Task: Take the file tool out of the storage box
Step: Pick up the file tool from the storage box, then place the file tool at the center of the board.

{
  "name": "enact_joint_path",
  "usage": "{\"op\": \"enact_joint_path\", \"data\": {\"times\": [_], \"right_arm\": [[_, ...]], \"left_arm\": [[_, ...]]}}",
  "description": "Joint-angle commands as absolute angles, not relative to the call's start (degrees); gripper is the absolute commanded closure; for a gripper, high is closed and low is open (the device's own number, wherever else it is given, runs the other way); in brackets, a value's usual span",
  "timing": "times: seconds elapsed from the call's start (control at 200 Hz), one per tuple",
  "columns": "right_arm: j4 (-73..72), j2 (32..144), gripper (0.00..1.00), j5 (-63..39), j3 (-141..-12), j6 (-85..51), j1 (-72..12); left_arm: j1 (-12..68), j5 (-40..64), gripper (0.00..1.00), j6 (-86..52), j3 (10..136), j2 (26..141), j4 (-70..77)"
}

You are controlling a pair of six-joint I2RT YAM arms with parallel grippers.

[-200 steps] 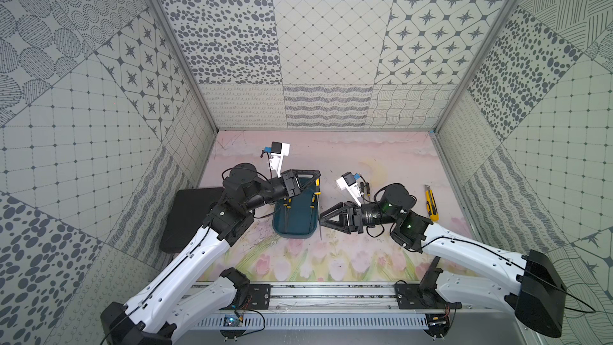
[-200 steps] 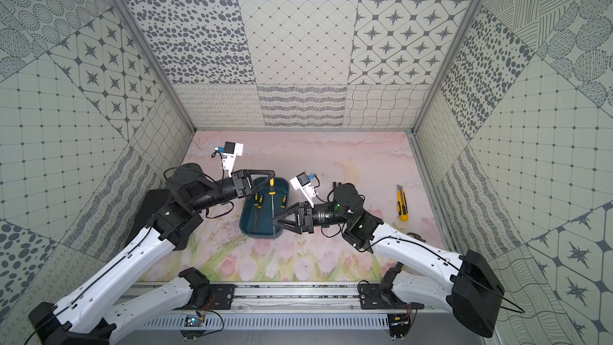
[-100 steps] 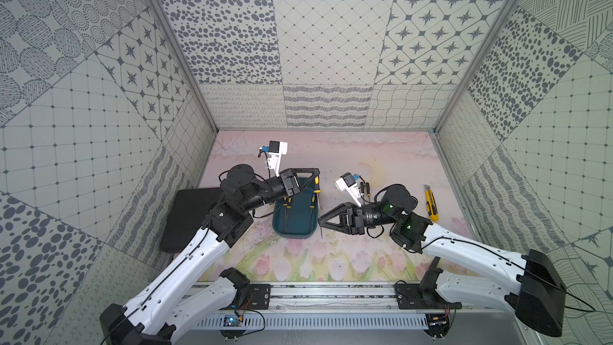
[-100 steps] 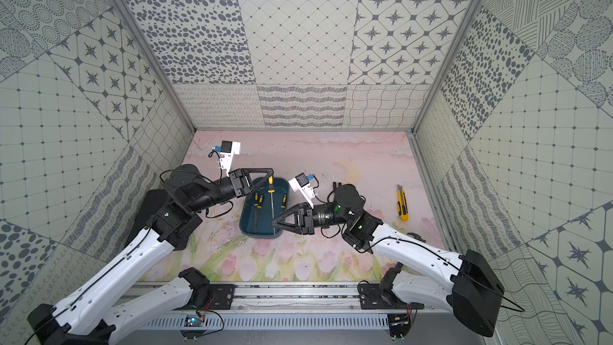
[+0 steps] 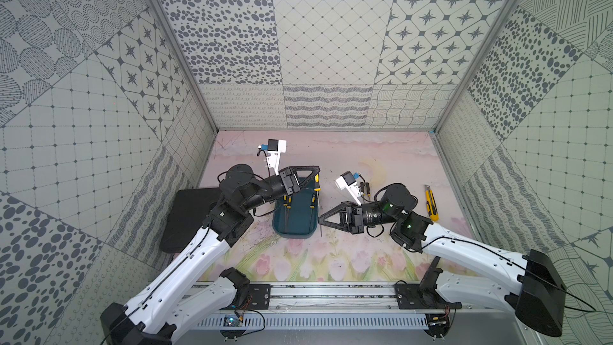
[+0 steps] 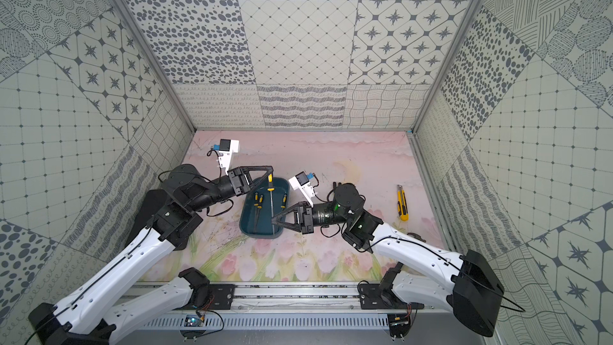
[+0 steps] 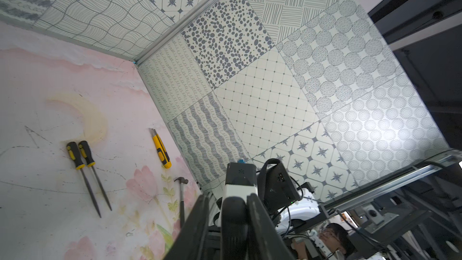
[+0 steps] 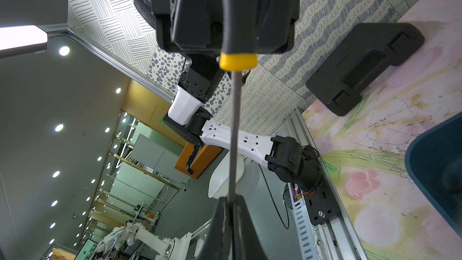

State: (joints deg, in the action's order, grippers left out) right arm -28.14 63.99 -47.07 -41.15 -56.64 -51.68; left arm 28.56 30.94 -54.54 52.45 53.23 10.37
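Top views: booth walled with grey-and-white patterned panels (image 5: pixel 331 44). The desk (image 5: pixel 331 260) has a pink floral print, scuffed, with an aluminium rail (image 5: pixel 331 295) along the front edge. The shallow dark teal plastic storage box (image 5: pixel 292 235) sits mid-desk with yellow-handled spare files (image 5: pixel 288 200) lying inside. A slim metal file with a black-and-yellow handle (image 5: pixel 317 180) is raised off the box and spans between the arms, handle at the left tool (image 5: pixel 316 170), shaft end at the right tool (image 5: pixel 320 222). In both top views the right tool is pressed together on the shaft. A flat black case (image 5: pixel 189 217) lies at the desk's left edge, partly under the left arm. A yellow utility knife (image 5: pixel 431 204) lies near the right wall, well apart from the box.

Left wrist view: the file's rounded black handle end (image 7: pixel 233 221) sits between the left tool's fingers (image 7: pixel 195 228), which are slightly spread, with a sliver of gap on one side. Two black-and-yellow loose files (image 7: pixel 73 156) lie side by side on the bare desk. The knife (image 7: pixel 161 151) and a small hammer (image 7: pixel 182 196) lie near the wall.

Right wrist view: the right tool's fingers (image 8: pixel 220 221) pinch the grey shaft. Box corner (image 8: pixel 437 171) and black case (image 8: pixel 362 66) rest on the desk. Past the rail is an open room with ceiling spotlights (image 8: pixel 58 127) and glass shelving.
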Motion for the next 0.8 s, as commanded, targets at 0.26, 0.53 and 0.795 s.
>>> {"op": "enact_joint_path", "data": {"times": [0.26,0.53,0.795], "right_arm": [[11.3,62.9,1.0,-19.4,-54.1,-39.6,-53.8],[40.1,69.8,1.0,16.2,-63.9,-38.0,-55.8],[44.3,77.5,1.0,20.0,-64.8,-38.7,-51.8]], "left_arm": [[27.7,22.7,0.06,-35.7,70.0,58.1,-20.0],[27.8,9.0,0.01,-31.6,71.9,63.3,-37.7],[28.0,1.8,0.01,-31.4,67.2,65.0,-42.5]]}}
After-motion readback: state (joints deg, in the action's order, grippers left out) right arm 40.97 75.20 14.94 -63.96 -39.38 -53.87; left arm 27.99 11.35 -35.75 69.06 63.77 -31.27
